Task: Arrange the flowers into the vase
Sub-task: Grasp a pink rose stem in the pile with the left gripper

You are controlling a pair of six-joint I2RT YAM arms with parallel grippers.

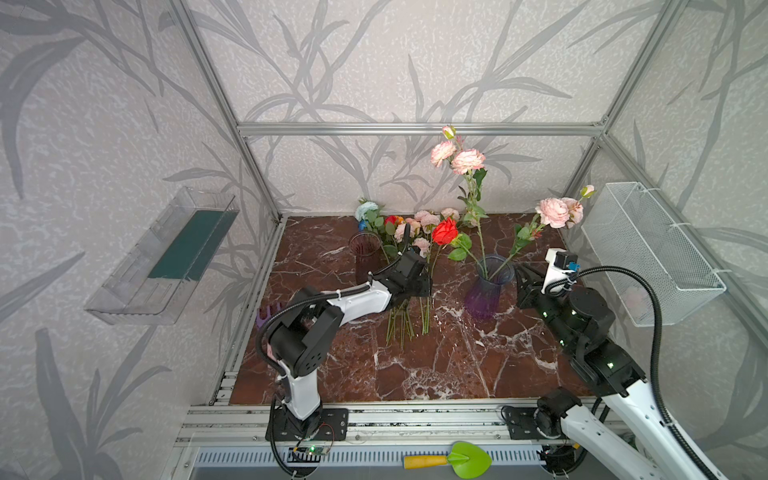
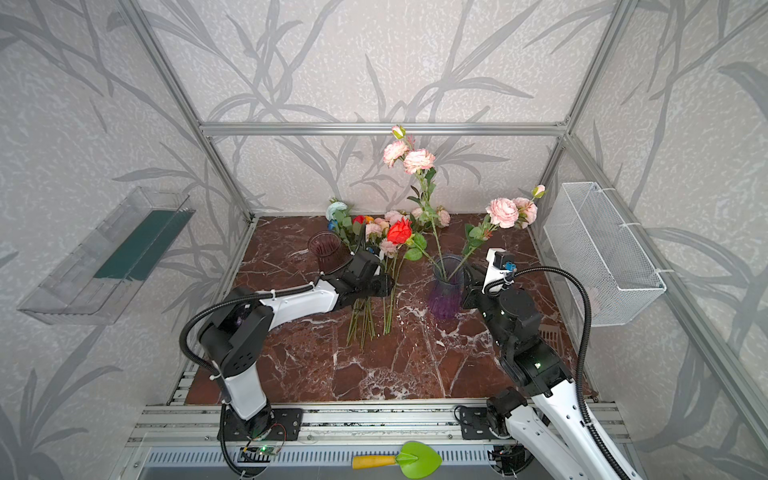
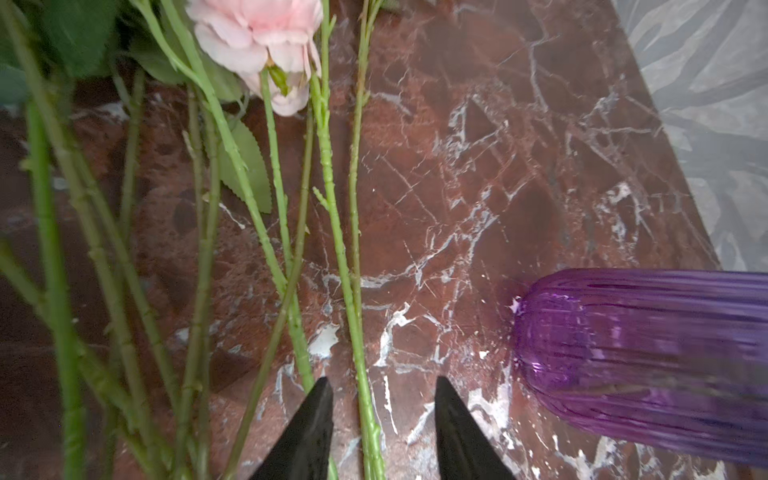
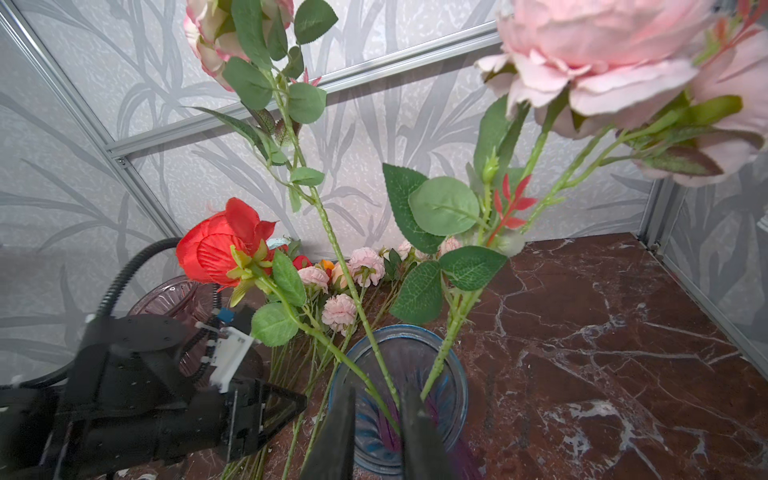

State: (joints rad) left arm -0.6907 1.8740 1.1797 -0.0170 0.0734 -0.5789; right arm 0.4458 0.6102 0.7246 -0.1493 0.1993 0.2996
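Note:
A purple ribbed vase (image 1: 488, 286) (image 2: 446, 291) (image 3: 644, 353) stands right of centre on the marble floor. It holds a red rose (image 1: 444, 231) (image 4: 216, 249) and two tall pink-bloomed stems (image 1: 467, 160) (image 1: 552, 212). Several more flowers (image 1: 415, 232) lie flat behind and left of it, stems pointing forward. My left gripper (image 1: 426, 289) (image 3: 384, 382) is open low over those stems, with one green stem (image 3: 365, 399) between its jaws and untouched. My right gripper (image 1: 519, 278) (image 4: 380, 395) hovers at the vase rim (image 4: 440, 374), jaws narrowly apart, with nothing between them.
A dark maroon vase (image 1: 365, 253) stands at the back left beside the lying flowers. A wire basket (image 1: 648, 249) hangs on the right wall and a clear tray (image 1: 166, 257) on the left wall. A purple rake (image 1: 268, 316) lies behind the left arm, and a green trowel (image 1: 461, 459) lies on the front rail.

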